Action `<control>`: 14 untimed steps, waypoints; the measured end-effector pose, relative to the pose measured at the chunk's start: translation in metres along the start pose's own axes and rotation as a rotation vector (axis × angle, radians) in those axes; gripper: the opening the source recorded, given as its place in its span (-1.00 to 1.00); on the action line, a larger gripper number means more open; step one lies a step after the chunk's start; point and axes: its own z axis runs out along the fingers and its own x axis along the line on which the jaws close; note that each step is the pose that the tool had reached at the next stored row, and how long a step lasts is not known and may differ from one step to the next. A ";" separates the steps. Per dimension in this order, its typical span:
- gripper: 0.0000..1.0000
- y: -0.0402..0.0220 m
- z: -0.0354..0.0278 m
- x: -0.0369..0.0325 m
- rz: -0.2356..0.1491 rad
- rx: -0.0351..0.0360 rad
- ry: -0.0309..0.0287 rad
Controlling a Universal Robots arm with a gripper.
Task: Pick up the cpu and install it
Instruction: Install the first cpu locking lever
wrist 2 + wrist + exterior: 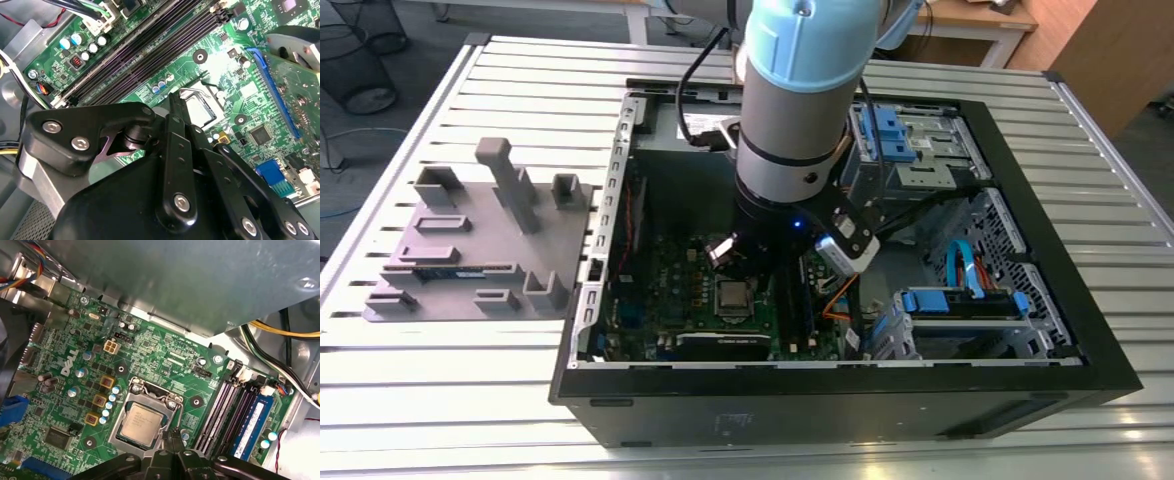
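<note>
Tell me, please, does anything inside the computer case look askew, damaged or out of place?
Nothing stands out. The cpu lies flat and square inside its socket frame on the motherboard, and the gripper hangs just beside it.

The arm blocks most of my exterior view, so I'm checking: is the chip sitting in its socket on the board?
Observer: Yes. In the first wrist view the chip lies flat inside the socket frame, silver top up.
Operator: Where is the gripper?
Observer: The gripper is at the frame's edge beside the chip, not over the middle of it.
Operator: Any memory fitted?
Observer: One blue memory stick sits in a slot next to the socket.
</note>
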 end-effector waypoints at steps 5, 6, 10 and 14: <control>-0.79 -0.0002 0.0032 0.0001 0.000 0.0000 0.0001; -0.79 -0.0003 0.0036 0.0001 0.000 0.0000 0.0000; -0.79 -0.0015 0.0049 0.0006 0.000 -0.0001 -0.0001; -0.79 -0.0030 0.0060 0.0011 0.000 0.0000 -0.0001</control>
